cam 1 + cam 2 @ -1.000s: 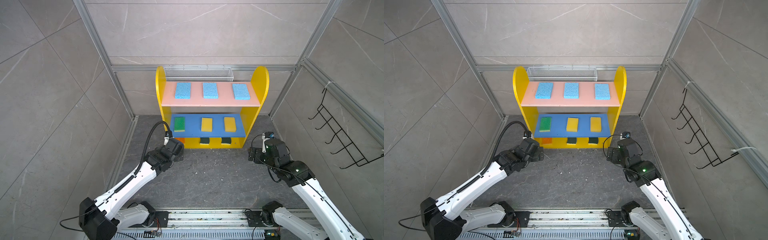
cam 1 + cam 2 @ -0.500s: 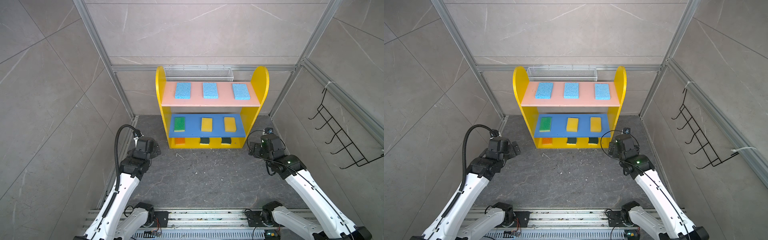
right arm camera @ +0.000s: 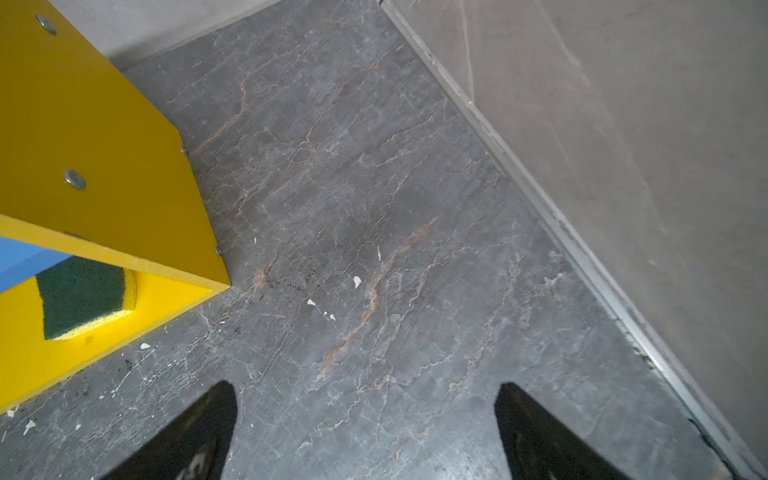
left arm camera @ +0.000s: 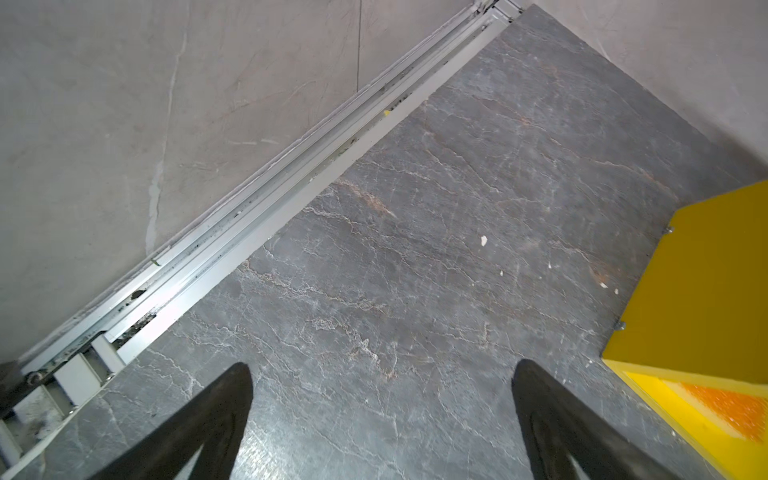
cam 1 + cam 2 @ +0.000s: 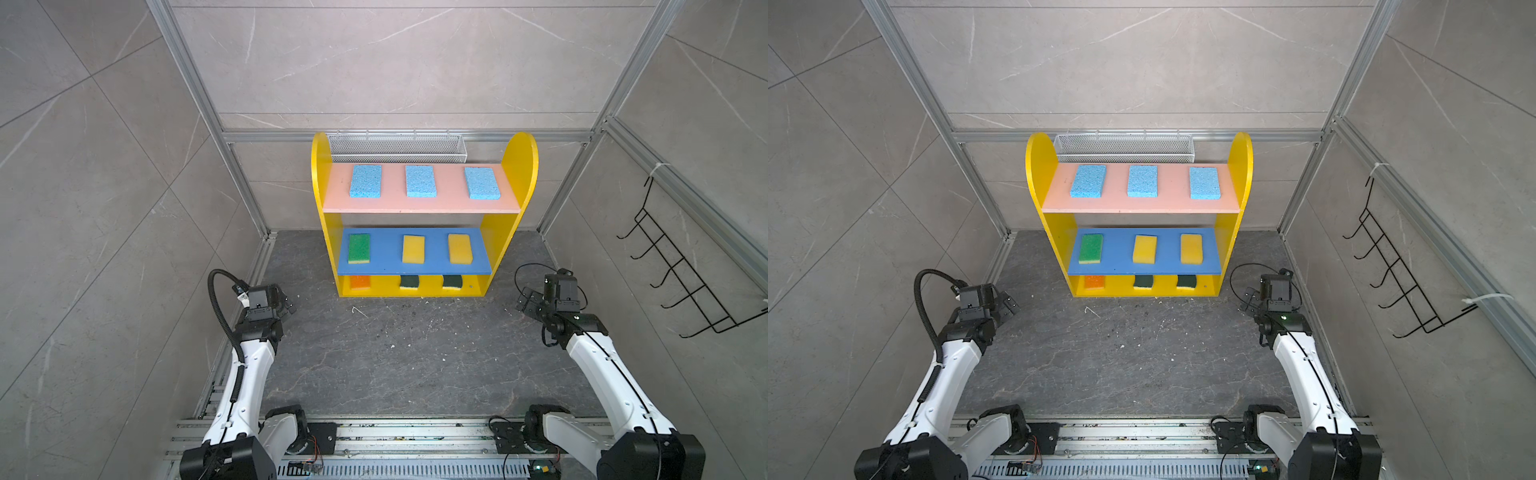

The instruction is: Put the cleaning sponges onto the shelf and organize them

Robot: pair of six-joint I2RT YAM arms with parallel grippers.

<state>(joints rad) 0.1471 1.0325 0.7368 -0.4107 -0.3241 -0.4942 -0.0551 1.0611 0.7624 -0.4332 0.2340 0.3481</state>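
The yellow shelf (image 5: 517,174) stands at the back in both top views. Three light blue sponges (image 5: 420,181) lie on its pink top board. A green sponge (image 5: 359,248) and two yellow ones (image 5: 413,249) lie on the blue board. An orange sponge (image 5: 360,282) and two dark-green scourers (image 5: 409,281) sit on the bottom. My left gripper (image 5: 286,305) hangs open over the floor, left of the shelf (image 4: 698,282), with the orange sponge (image 4: 731,409) off to its side. My right gripper (image 5: 525,301) is open and empty to the right of the shelf, a scourer (image 3: 81,297) nearby.
A white mesh basket (image 5: 397,147) hangs behind the shelf. A black hook rack (image 5: 681,270) is on the right wall. Aluminium rails (image 4: 291,178) run along the floor edges close to both grippers. Small white crumbs (image 3: 356,281) dot the grey floor.
My left arm has drawn back from the shelf's lower left corner toward the left wall, and its jaws opened fully. The right arm has shifted slightly back and to the right.
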